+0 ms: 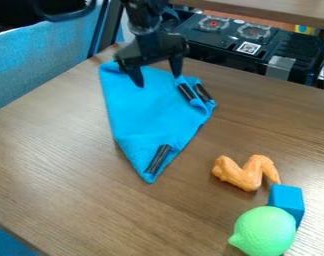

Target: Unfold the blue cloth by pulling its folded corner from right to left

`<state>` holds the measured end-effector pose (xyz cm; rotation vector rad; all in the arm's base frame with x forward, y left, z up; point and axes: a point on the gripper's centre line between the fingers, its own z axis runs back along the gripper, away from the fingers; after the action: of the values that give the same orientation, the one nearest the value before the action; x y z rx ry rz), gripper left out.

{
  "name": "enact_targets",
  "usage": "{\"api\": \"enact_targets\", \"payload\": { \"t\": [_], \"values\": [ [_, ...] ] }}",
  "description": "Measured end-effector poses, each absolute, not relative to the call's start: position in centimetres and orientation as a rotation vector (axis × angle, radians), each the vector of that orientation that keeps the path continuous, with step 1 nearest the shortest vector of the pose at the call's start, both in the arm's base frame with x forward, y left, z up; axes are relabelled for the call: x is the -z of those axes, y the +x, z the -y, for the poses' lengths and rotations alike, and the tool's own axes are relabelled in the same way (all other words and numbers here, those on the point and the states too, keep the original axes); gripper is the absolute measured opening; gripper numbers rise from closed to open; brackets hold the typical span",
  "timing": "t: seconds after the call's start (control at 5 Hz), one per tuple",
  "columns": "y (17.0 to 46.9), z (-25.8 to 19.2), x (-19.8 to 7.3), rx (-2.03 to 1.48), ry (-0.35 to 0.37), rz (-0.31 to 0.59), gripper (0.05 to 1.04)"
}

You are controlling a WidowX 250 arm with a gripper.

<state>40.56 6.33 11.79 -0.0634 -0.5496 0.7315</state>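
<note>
The black gripper (157,80) hangs over the upper end of a blue cloth (147,117), near the table's back corner. Its two fingers are spread wide apart with nothing between them but cloth below. Whether the tips touch the cloth, I cannot tell. The cloth lies folded into a long shape that narrows to a point toward the front, with a dark striped patch near that point and two more dark strips at its right corner, close to the gripper's right finger.
On the wooden table (78,190), an orange chicken wing toy (247,173), a blue block (287,198) and a green lemon-like toy (263,232) stand at the front right. Behind the table's back edge is a black box (241,45); blue fabric (41,65) borders the left.
</note>
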Motion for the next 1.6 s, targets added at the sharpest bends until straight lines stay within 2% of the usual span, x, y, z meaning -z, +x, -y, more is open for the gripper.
{"api": "enact_targets", "payload": {
  "t": [0.2,0.4,0.8,1.0,1.4,1.6],
  "values": [
    [42.1,-4.9,-10.5,-0.751,-0.06,0.568,1.001],
    [43.5,-4.0,-9.0,-0.793,-0.023,0.57,1.001],
    [44.8,-2.9,-8.4,-0.772,-0.01,0.561,1.001],
    [44.8,-2.3,-8.5,-0.749,-0.01,0.558,0.957],
    [44.7,-2.2,-8.5,-0.73,-0.005,0.549,0.377],
    [44.7,-2.1,-8.5,-0.734,-0.008,0.549,0.164]
  ]
}}
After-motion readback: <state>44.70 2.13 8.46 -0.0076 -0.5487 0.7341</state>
